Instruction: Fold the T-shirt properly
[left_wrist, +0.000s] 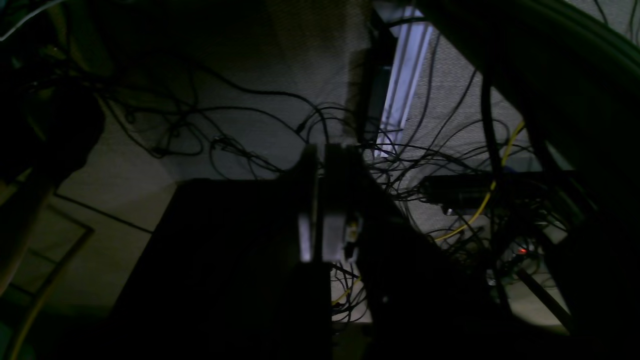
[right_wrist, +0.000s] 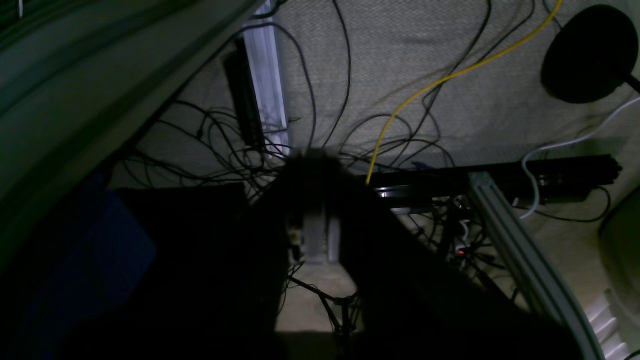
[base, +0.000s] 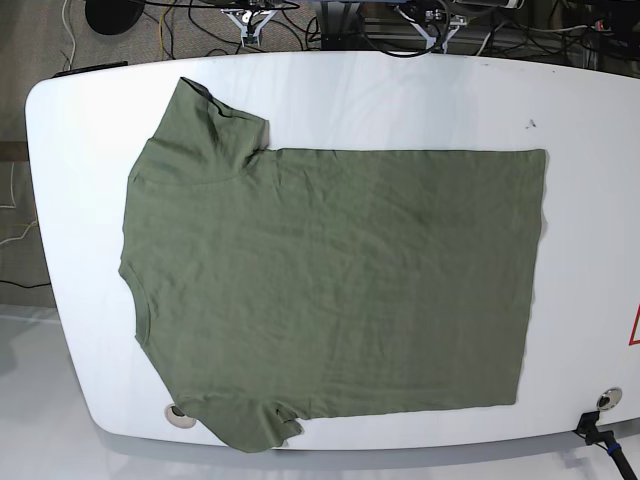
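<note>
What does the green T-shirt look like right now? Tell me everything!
The T-shirt is plain olive green and looks like soft cotton. It lies spread flat and unfolded on the white table, with a few light wrinkles. Its neck end points to the picture's left, its straight hem to the right. One short sleeve sticks out at the top, the other at the bottom table edge. Nothing but the table touches it.

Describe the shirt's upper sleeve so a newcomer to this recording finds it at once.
Start at the white table in the base view, where the olive-green T-shirt lies flat, collar end at picture left. The upper sleeve juts toward the table's top-left corner; the lower sleeve overhangs the near edge.
</note>
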